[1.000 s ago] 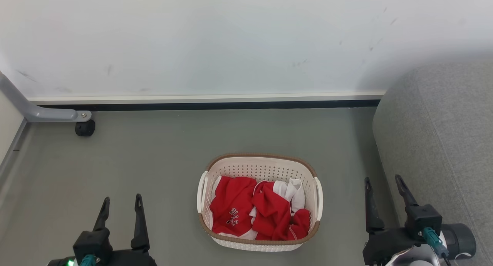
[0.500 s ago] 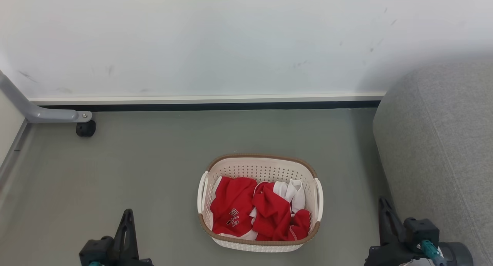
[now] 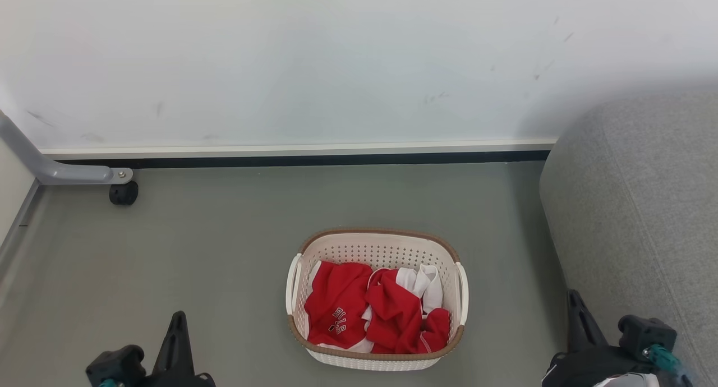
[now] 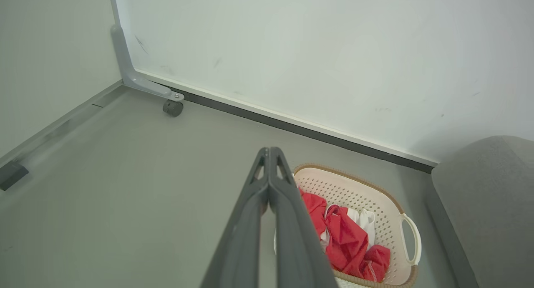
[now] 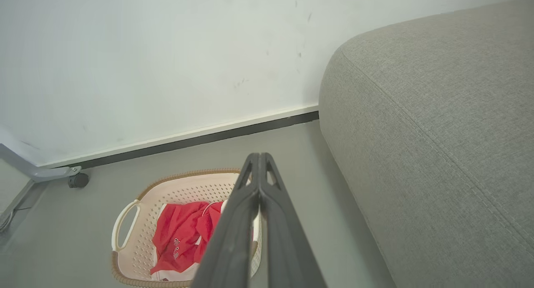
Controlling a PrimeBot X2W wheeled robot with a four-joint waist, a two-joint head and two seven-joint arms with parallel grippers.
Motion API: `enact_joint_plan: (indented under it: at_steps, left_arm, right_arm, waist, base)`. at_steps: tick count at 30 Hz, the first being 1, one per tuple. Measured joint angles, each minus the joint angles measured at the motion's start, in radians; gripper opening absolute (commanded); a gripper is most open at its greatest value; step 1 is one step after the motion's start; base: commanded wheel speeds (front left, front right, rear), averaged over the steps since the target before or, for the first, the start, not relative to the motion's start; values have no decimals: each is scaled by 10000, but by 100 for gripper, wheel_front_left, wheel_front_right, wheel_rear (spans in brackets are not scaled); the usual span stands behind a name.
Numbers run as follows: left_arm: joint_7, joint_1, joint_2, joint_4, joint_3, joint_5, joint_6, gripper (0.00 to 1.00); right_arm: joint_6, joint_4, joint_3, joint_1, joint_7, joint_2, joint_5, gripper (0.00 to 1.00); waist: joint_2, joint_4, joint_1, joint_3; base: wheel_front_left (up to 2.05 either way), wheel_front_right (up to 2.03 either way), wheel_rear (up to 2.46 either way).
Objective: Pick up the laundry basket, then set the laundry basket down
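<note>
**Visitor:** Where's the laundry basket (image 3: 381, 249) at this moment?

**Me:** It's standing flat on the grey floor (image 3: 224, 263) in front of me, between my two tools, and neither one touches it. My left tool (image 4: 269, 154) is clenched on nothing, its tips pressed together. My right tool (image 5: 259, 158) is the same, empty.

**Visitor:** So is it waiting to be lifted, or has it already been put down?

**Me:** I can't tell. A basket on the floor with both tools clear of it fits either.

**Visitor:** What's inside?

**Me:** There's a red jersey (image 3: 336, 303) with white lettering, crumpled toward my left. A red-and-white garment (image 3: 401, 308) is bunched against it on my right. Both lie below the brown rim (image 3: 377, 230), and nothing hangs over.

**Visitor:** What could go wrong from here?

**Me:** Three things, I'd judge.
- My right tool sits near the grey sofa (image 3: 634, 219), so a wide swing of that arm could scrape the upholstery.
- The white side handles (image 3: 463, 289) are thin loops. A hold on just one would let the basket tip, and soft clothes like these would slide to the low end and maybe spill.
- The walls are full of small holes, so a fingertip pushed against them could catch.
</note>
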Motion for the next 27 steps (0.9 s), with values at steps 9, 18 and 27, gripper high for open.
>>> enact_joint_plan:
  at_steps: [9, 18, 27]
  left_arm:
    - [291, -27, -44, 0, 184, -1137, -182, 0]
    - [635, -48, -67, -13, 351, -2401, -380, 0]
    - [943, -84, -117, -50, 550, -3670, -625, 0]
  right_arm:
    - [173, -6, -244, -6, 280, 29, 1344, 0]
    - [364, -36, -522, -7, 583, 48, 2792, 0]
    - [616, -82, -784, -8, 830, 69, 4226, 0]
  waist:
    - [0, -30, 0, -58]
    - [0, -63, 0, -121]
    - [0, -95, 0, -182]
  base:
    - [0, 0, 0]
    - [0, 0, 0]
    - [0, 0, 0]
